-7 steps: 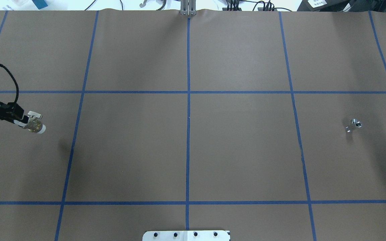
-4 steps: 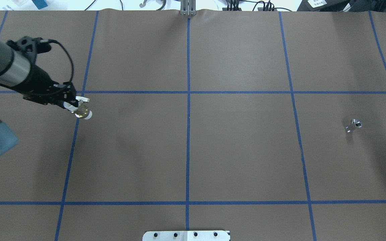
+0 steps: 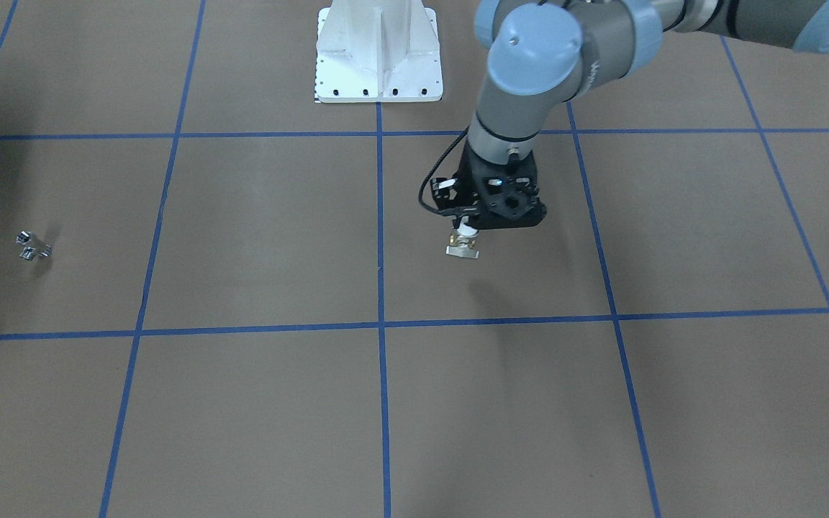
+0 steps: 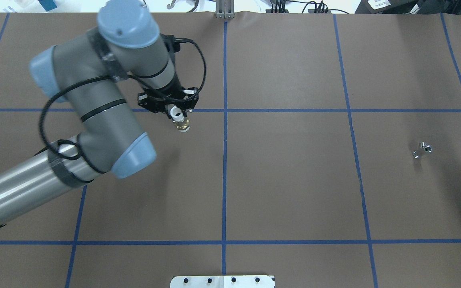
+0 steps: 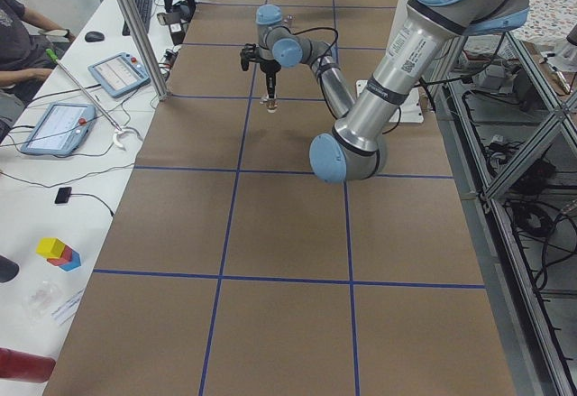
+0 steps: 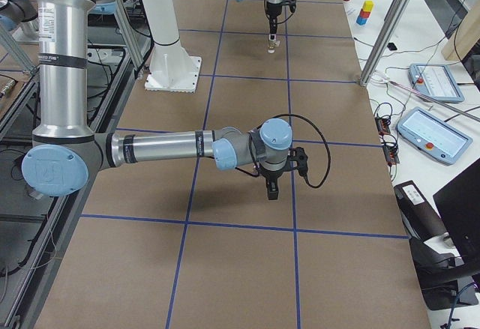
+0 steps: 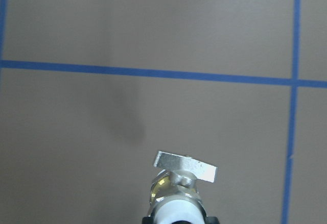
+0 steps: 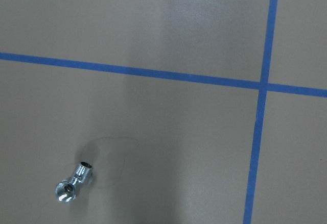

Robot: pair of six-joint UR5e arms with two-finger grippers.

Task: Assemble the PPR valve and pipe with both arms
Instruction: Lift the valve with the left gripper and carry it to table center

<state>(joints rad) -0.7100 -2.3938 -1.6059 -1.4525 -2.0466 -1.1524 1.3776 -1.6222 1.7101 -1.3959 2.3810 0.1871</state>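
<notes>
L gripper (image 4: 177,114) was clamped on the PPR valve (image 4: 182,125). It held the white end, so the brass middle and flat tab handle stuck out past the fingers, clear of the table. The valve hung just to the robot's-left side of the centre tape line. The pipe (image 4: 421,149) lay loose on the paper far out on the right half, well apart from the valve. R gripper (image 6: 271,191) hovered above the table. Only the side cam showed it, but its fingers were wide apart.

Judged step: L arm carries the valve to mid-table to set it down, while R waits to fetch the pipe. The fitting sat low-left in R's wrist view, so R should prob. centre over it first. It should then set the fingers across the short tube, not the stub. Chrome is tiny and slick, so a slow descent and a firm squeeze are best. L should set the valve down w/ the free end unobstructed.

Surface: brown paper (image 4: 294,188) w/ a blue tape (image 4: 224,180) grid, and a faint ring mark by the pipe. Room: white base plate (image 3: 378,72), alu posts (image 5: 140,35), and an operator bench (image 5: 36,198) w/ tablets (image 5: 54,127) and coloured blocks (image 5: 59,252).
</notes>
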